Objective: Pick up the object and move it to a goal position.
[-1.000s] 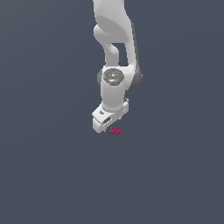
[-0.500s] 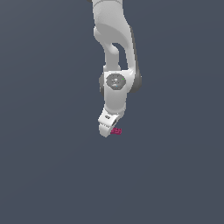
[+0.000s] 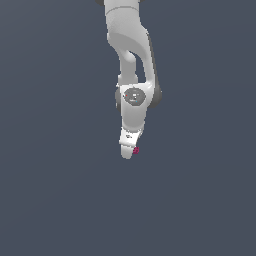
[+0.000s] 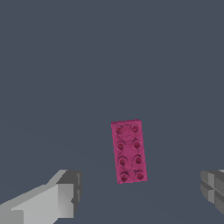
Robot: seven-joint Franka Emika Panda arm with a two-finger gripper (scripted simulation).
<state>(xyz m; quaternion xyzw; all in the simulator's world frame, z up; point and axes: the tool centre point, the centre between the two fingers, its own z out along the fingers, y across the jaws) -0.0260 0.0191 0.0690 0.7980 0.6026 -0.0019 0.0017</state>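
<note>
A: Where's the pink brick [image 4: 128, 151] relative to the pincer [image 4: 140, 192]?

B: Wrist view: it lies flat on the bench [image 4: 65, 65], between the two fingers and a bit ahead of the tips. Fingers [image 4: 52, 199] wide apart, nothing touching the brick. It sits nearer the finger with the lighter face than the darker one, so not centred in the gap.

A: Long axis?

B: Runs roughly crosswise to the line joining the fingers, slightly skewed. So I'd judge the jaws would shut across its short width, which is the easy way. May want a small sideways shift and a touch of wrist rotation first.

A: Exterior view agree?

B: It adds little. Arm [image 3: 131, 60] points down, the pincer [image 3: 128, 150] is low over the brick, and only a sliver of pink [image 3: 136, 150] peeks out at the tip on the exterior view's right. Can't read the finger gap or brick orientation from there. Can't tell the remaining height from either view.

A: Goal marker?

B: None visible in either view.

A: Status?

B: Pre-grasp, in my judgement. Brick not yet held.
</note>
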